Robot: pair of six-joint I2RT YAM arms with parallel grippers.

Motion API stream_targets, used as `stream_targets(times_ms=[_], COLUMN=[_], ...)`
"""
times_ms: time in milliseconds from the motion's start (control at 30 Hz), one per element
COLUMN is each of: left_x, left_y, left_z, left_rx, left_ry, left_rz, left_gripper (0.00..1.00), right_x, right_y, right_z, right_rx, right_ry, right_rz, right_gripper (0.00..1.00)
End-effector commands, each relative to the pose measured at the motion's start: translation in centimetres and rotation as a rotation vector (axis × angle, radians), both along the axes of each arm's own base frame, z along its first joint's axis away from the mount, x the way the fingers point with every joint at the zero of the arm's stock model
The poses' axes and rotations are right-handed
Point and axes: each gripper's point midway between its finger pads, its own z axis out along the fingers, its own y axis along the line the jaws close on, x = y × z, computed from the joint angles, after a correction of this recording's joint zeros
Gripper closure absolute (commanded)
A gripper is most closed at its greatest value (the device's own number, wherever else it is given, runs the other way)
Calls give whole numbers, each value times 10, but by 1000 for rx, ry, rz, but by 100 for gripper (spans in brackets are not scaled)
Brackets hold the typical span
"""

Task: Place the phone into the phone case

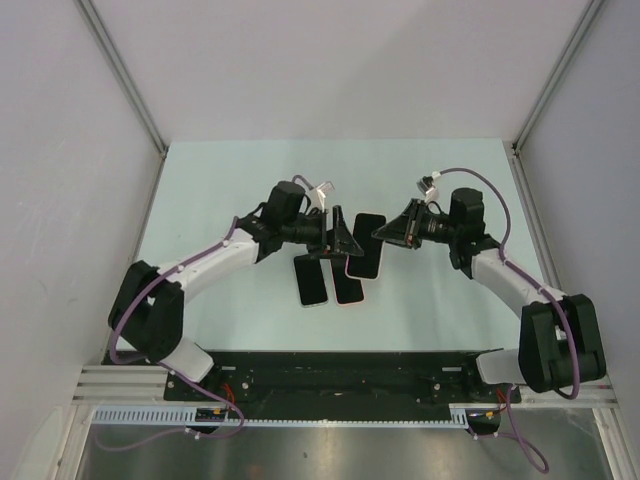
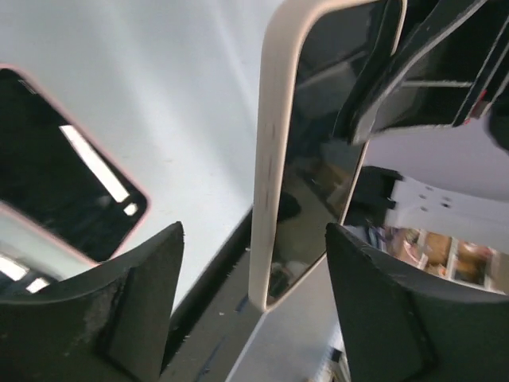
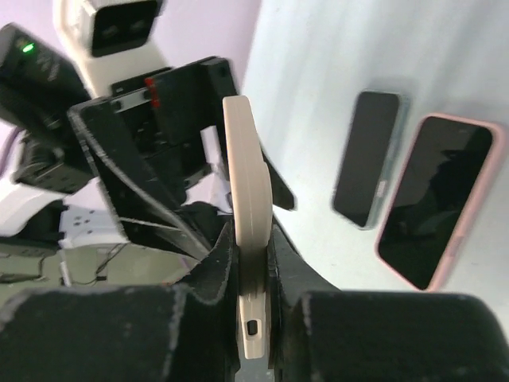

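- Status: the insertion is done. The phone (image 3: 242,159) is clear of the surface (image 1: 220,180), held on edge in the air between the two arms.
- Right end effector (image 3: 248,259): closed firmly on the long right side of the phone, above its middle, with one finger on each flat face.
- Left end effector (image 2: 254,231): spread wide, with one finger on either side of the phone. The left wrist view shows a gap on both sides, so it grips nothing.
- Phone case (image 3: 433,207): judged to be the cream shell round the held phone.
- Remaining work, as a judgement: lay the cased phone down on the surface and let go.
- Phone appearance: a slim slab with the cream case round the edge, rounded corners and a glossy dark face that mirrors the surroundings. The bottom edge has a small slot. Expect a smooth, slippery body.
- Note: a grey-edged handset (image 3: 366,159) lies just beside a pink-rimmed one. Do not mistake it for the target.
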Motion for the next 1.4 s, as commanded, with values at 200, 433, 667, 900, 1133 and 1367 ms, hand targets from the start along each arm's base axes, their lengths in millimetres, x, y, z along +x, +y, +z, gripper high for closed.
stream_targets(times_ms=[200,433,667,900,1133,1367], left_x=[19,8,-4,-10,-8,1], left_y=[68,101,117,120,126,127], left_z=[8,12,0,-4,9,46], left_rx=[276,335,366,358,346,285], left_ry=[-263,-350,-371,-366,-398,-483], left_rz=[254,330,337,347,388,446], left_gripper=[0,0,0,0,0,0], right_x=[34,42,34,41,50,41], right_y=[-53,-61,-54,-66,-91,-116], right_z=[-64,-123,-161,-190,-165,-105], right_rx=[-326,-474,-456,-544,-639,-714], right_ry=[129,242,331,383,330,241], right_rz=[0,18,101,42,-64,-178], right_gripper=[100,100,100,77,44,23])
